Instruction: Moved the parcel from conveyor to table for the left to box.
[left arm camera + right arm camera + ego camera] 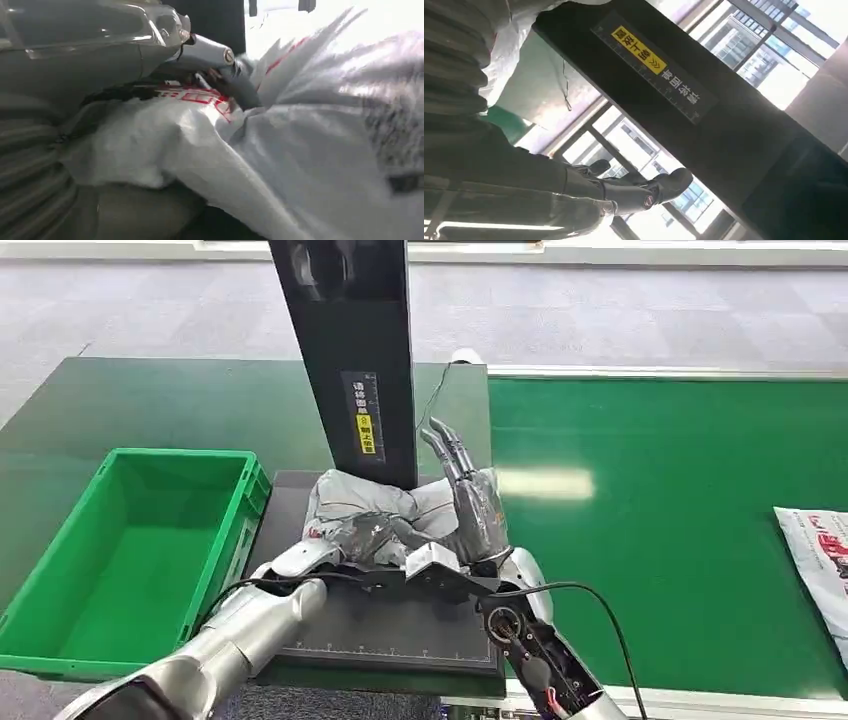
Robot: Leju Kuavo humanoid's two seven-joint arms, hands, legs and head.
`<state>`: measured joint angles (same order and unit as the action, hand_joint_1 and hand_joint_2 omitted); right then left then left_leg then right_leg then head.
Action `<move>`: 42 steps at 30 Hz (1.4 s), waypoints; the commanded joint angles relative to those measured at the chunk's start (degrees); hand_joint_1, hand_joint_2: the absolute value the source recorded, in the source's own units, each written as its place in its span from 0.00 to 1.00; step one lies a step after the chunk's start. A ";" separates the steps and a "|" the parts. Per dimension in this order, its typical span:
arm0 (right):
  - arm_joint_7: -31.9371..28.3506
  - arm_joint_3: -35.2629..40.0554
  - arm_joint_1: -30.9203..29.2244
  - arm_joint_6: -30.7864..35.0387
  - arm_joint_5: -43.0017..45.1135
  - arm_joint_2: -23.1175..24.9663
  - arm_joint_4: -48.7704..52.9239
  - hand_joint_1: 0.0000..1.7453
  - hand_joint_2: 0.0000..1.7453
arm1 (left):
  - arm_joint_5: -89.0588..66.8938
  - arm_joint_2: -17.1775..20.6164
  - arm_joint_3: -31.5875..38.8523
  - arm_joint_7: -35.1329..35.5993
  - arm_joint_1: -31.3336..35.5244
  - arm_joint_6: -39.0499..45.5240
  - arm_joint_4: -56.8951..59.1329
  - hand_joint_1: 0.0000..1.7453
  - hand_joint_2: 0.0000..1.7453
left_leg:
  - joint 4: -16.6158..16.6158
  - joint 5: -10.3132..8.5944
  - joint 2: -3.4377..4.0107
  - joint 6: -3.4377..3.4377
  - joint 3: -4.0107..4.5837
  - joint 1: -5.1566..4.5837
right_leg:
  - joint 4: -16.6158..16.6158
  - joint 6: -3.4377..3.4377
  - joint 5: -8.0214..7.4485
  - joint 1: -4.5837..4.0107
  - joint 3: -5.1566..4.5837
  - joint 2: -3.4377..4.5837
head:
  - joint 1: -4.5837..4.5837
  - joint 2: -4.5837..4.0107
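Parcel (365, 508) — grey plastic mailer, crumpled, lying on the dark platform (400, 635) at the foot of the black post (350, 350), on the bench (150, 410).

Left hand (345, 545) — seen closed into the parcel's near folds, fingers (240, 90) pinching the film.

Right hand (470, 510) — open, fingers straight and raised, resting beside the parcel, nothing held.

Risk, as judged: slack film may slip from a shallow pinch, or drag against the post just behind.

Room: green crate (130, 550) just left of the platform — its near wall must be cleared. A second parcel (820, 560) lies well apart on the conveyor (680, 490).
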<state>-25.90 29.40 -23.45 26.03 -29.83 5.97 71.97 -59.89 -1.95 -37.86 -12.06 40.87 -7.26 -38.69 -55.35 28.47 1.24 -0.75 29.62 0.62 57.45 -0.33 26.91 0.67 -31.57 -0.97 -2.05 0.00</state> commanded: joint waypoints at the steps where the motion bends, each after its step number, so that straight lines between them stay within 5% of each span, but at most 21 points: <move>1: -0.30 -1.04 0.64 -0.84 0.38 -1.41 -0.32 0.00 1.00 | 2.87 2.81 -1.17 -2.84 -3.01 3.51 -0.45 1.00 1.00 | 0.05 -0.01 0.01 0.03 -0.02 -0.02 | -0.04 0.01 -0.02 0.02 -0.01 0.09 | 0.00 0.00; 8: -1.01 -2.12 1.96 -0.64 1.47 -1.77 2.73 0.00 1.00 | 5.23 4.88 3.49 -5.67 -6.68 19.05 -10.82 1.00 1.00 | -0.01 -0.05 0.05 0.04 0.38 0.00 | 0.00 0.02 -0.08 -0.01 -0.45 0.15 | -0.02 0.00; 12: -1.01 -2.14 1.90 -0.65 1.46 -1.79 2.77 0.00 1.00 | 5.21 4.98 3.53 -5.67 -6.53 18.99 -10.85 1.00 1.00 | -0.03 -0.02 0.01 0.03 0.48 0.03 | -0.01 0.01 -0.05 -0.04 -0.51 0.12 | 0.00 0.00; 16: -1.29 -3.22 2.09 -0.06 3.79 -1.44 2.68 0.00 1.00 | -1.11 6.99 5.59 -3.23 -9.31 35.37 -19.13 1.00 1.00 | -0.04 -0.02 0.03 0.02 0.51 0.00 | 0.03 0.01 -0.03 -0.01 -0.56 0.11 | 0.00 0.00; 28: -2.63 -6.72 7.47 1.08 4.51 -1.87 5.28 0.00 1.00 | -8.90 11.21 23.25 9.04 -20.76 30.27 -35.60 1.00 1.00 | 0.03 -0.04 0.15 0.03 0.61 0.04 | -0.05 0.04 -0.09 -0.08 -0.71 0.29 | 0.00 0.00; 42: -1.40 -8.21 9.81 1.46 2.57 -1.76 7.66 0.00 1.00 | -10.15 10.50 37.94 14.42 -19.19 24.25 -33.92 1.00 1.00 | 0.02 -0.06 0.03 0.02 0.68 0.05 | -0.03 0.05 -0.07 -0.10 -0.73 0.17 | 0.00 0.00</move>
<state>-27.82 22.58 -13.96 27.50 -26.80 4.42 78.64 -69.64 8.81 -8.10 1.47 20.78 18.51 -74.38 -55.35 28.47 1.34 -0.76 30.19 0.63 57.47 -0.31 26.93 0.61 -32.21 -0.89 -2.05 0.00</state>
